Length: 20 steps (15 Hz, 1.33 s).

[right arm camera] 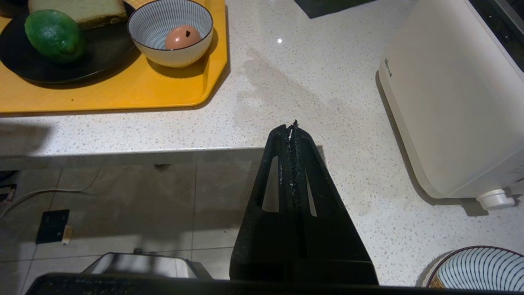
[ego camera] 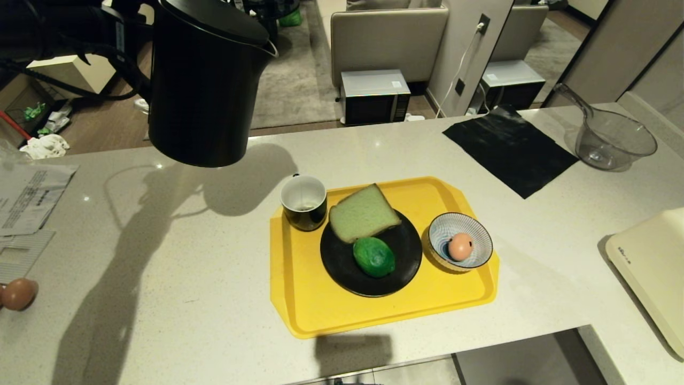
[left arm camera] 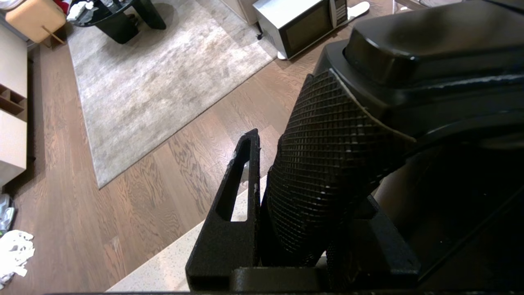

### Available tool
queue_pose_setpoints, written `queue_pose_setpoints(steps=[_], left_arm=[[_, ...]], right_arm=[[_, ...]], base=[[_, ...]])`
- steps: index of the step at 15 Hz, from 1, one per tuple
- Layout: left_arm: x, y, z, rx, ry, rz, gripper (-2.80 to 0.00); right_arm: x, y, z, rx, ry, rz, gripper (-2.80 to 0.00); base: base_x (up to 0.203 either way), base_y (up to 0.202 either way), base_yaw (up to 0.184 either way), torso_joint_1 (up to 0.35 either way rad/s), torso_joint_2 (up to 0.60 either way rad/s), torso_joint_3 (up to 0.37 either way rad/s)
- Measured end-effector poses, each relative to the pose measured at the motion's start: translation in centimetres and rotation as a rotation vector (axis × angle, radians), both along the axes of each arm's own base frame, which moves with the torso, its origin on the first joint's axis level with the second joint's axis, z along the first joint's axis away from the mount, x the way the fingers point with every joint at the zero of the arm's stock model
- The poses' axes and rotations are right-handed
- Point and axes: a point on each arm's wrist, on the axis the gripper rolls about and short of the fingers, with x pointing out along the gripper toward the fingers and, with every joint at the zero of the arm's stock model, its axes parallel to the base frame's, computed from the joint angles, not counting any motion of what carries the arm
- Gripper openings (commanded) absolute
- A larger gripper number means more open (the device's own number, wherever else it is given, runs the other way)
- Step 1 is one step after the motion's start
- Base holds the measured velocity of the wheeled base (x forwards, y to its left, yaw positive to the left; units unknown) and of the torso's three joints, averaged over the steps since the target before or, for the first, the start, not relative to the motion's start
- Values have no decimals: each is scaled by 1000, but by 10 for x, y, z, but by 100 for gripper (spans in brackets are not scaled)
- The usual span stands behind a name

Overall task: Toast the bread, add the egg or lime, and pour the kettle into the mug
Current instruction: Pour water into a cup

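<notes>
Black and rigid, the kettle (ego camera: pixel 206 85) hangs above the bench (ego camera: pixel 160 240), up-left of the mug (ego camera: pixel 304 201), with the left tool (left arm camera: pixel 262 229) clamped on its textured handle (left arm camera: pixel 327 172), the correct hold for a probably heavy load; the right tool (right arm camera: pixel 293 131) is closed, idle.

bare counter (ego camera: pixel 176 256) lies open left of the tray (ego camera: pixel 299 305); on the tray, mug (ego camera: pixel 304 202), plate (ego camera: pixel 342 262) and bowl (ego camera: pixel 460 240) crowd together. the lifted kettle (ego camera: pixel 206 80) hangs above the counter left of the mug.
</notes>
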Motion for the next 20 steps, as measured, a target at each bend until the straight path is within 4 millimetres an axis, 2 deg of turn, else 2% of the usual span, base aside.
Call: queue_pose_setpoints(steps=[17, 20], left_arm=[[0, 4, 0, -1, -6, 11, -280], [0, 3, 0, 0, -3, 11, -280]], right_arm=[[0, 0, 0, 18, 0, 1, -280], [0, 0, 0, 15, 1, 1, -280]], base=[[0, 0, 0, 0, 0, 0], [2, 7, -109, 4, 5, 3]])
